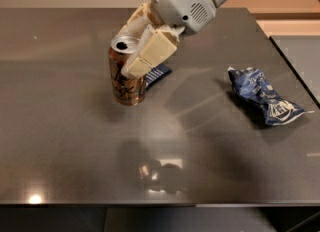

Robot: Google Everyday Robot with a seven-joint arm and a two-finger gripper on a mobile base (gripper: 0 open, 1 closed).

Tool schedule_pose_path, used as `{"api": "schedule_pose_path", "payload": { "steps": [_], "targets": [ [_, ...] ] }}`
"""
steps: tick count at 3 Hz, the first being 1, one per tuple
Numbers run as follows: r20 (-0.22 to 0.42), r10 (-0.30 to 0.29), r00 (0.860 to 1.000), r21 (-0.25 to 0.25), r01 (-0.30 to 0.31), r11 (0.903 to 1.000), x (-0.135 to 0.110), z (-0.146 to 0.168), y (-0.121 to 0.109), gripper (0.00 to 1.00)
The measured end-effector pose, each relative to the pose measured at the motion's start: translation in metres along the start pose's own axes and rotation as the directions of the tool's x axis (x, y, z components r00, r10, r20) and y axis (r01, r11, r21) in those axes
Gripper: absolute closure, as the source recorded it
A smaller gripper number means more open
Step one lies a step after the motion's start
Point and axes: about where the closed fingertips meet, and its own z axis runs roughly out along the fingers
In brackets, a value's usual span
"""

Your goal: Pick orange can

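The orange can is brownish-orange with dark lettering and a silver top with a dark hole. It is upright and held off the dark table, its reflection showing below on the surface. My gripper is shut on the can near its top, with one cream finger across its right front side and the other behind it. The white arm reaches in from the upper right.
A wrinkly blue foil bag lies on the table at the right. A small dark-blue flat packet lies just behind and right of the can. The table's right edge runs near the bag.
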Motion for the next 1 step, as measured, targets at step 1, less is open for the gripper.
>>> {"api": "schedule_pose_path", "payload": {
  "steps": [1],
  "targets": [
    [-0.001, -0.003, 1.0, 0.001, 0.003, 1.0, -0.001, -0.0019, 0.0002, 1.0]
  ]
}}
